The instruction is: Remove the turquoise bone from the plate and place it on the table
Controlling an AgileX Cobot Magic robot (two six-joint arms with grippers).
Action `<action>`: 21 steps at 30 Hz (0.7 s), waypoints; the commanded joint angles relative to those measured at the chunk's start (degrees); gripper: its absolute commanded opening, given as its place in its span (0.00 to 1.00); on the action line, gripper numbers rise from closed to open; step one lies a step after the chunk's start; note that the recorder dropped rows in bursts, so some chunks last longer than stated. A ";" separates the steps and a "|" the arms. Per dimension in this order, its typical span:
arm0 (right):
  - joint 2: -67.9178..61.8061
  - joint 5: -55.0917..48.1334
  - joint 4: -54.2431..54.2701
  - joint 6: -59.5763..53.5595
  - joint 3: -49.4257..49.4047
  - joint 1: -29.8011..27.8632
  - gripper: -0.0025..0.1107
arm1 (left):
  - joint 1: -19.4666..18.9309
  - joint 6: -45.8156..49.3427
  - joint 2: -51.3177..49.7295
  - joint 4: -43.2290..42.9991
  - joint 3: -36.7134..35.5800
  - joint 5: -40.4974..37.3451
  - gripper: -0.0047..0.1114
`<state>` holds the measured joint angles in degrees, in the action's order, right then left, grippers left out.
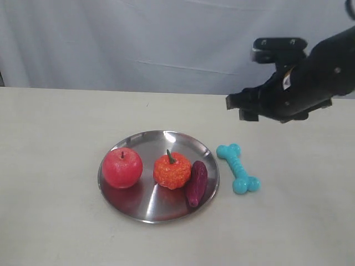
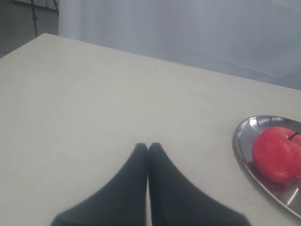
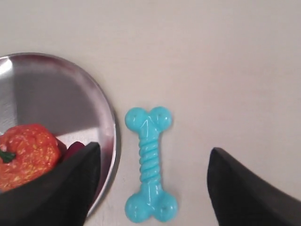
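Beige tabletop [image 1: 50, 221]: your right arm [image 1: 310, 83] hovers over the turquoise bone [image 1: 238, 168], jaws spread; left jaws pressed together. Ribbed, knob-ended, the bone lies beside the plate [image 1: 138, 202].

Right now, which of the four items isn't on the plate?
The turquoise bone: it lies flat on the table beside the plate, clear of its rim. The red apple, orange fruit and purple piece all sit on the plate.
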<state>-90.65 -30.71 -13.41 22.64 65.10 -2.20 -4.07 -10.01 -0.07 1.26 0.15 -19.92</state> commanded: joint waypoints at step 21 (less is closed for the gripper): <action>68.21 -20.36 10.07 -2.78 -25.66 14.41 0.51 | 0.33 -0.11 0.07 -0.04 -0.15 0.30 0.04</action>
<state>-28.05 -53.76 -3.29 19.96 42.87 11.59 -4.07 -10.01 -0.07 1.26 0.15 -19.92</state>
